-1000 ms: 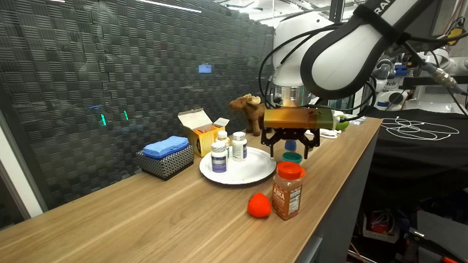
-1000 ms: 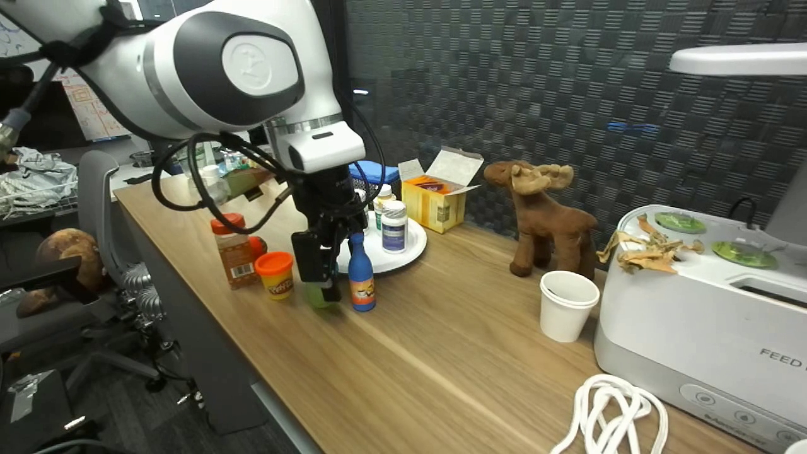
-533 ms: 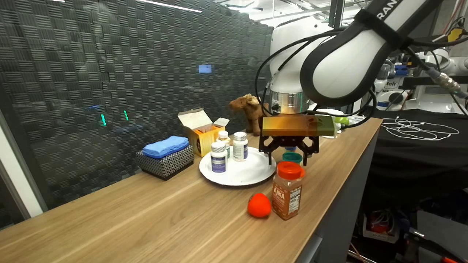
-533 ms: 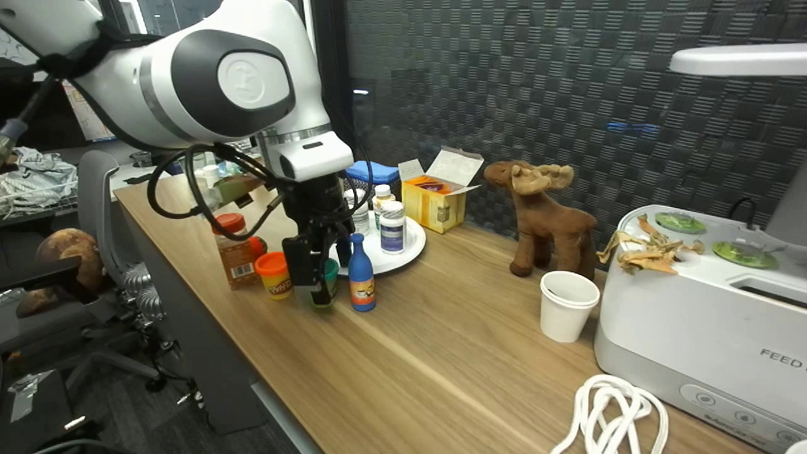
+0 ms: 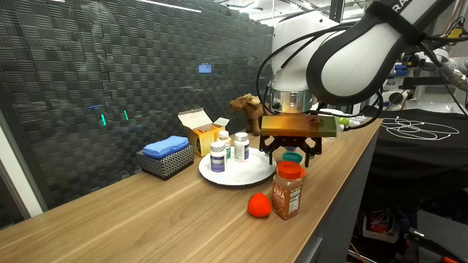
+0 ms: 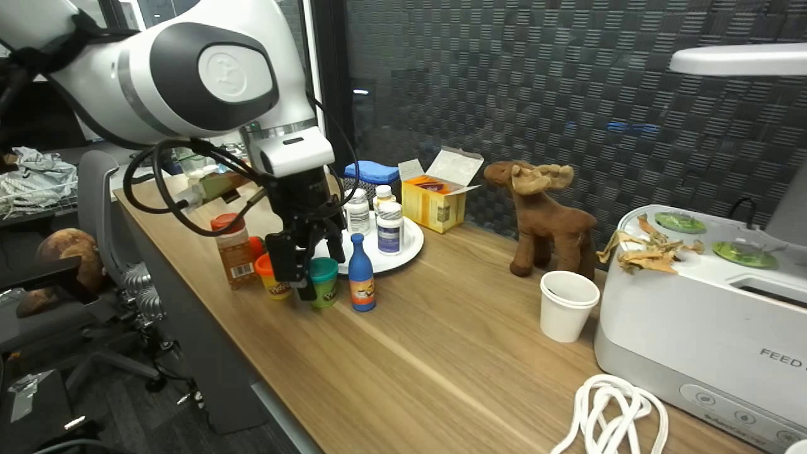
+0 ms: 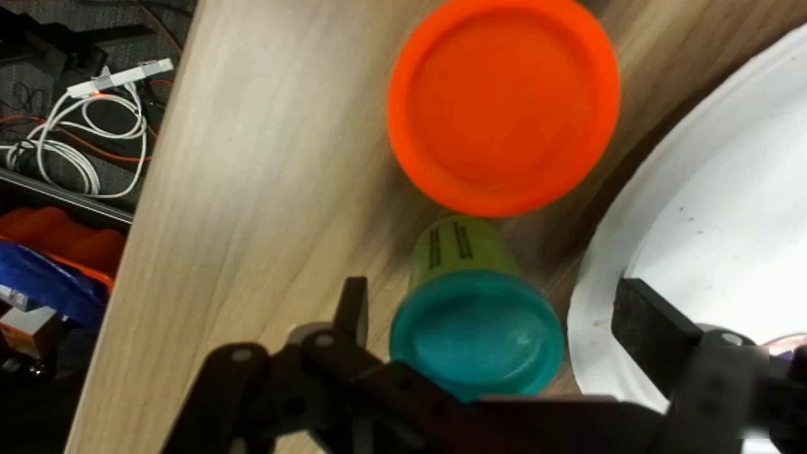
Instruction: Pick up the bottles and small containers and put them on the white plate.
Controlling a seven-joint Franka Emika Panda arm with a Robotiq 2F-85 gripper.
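On the wood-grain countertop (image 6: 441, 366): white plate (image 5: 252, 170), Ajika jar (image 5: 287, 193), a red object (image 5: 259, 205), identity unclear, orange-lidded Play-Doh tub (image 7: 504, 107), teal-lidded tub (image 7: 473, 321), blue bottle (image 6: 361, 271), yellow carton (image 6: 435, 205), patterned box (image 5: 168, 160), plush moose (image 6: 548, 224), paper cups (image 6: 566, 312), planter (image 6: 706, 328), white cord (image 6: 606, 380).

Bottles (image 5: 218, 157) on plate (image 5: 252, 172), tubs (image 7: 477, 334) alongside, perhaps touching each other.

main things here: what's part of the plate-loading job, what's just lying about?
Job:
round white plate
three white-capped pill bottles on it
clear plastic spice jar, red lid
slim blue bottle
teal-lidded plastic tub
orange-lidded plastic tub

Lying about:
open yellow cardboard box
brown plush moose
white paper cups
folded blue cloth
dark patterned box
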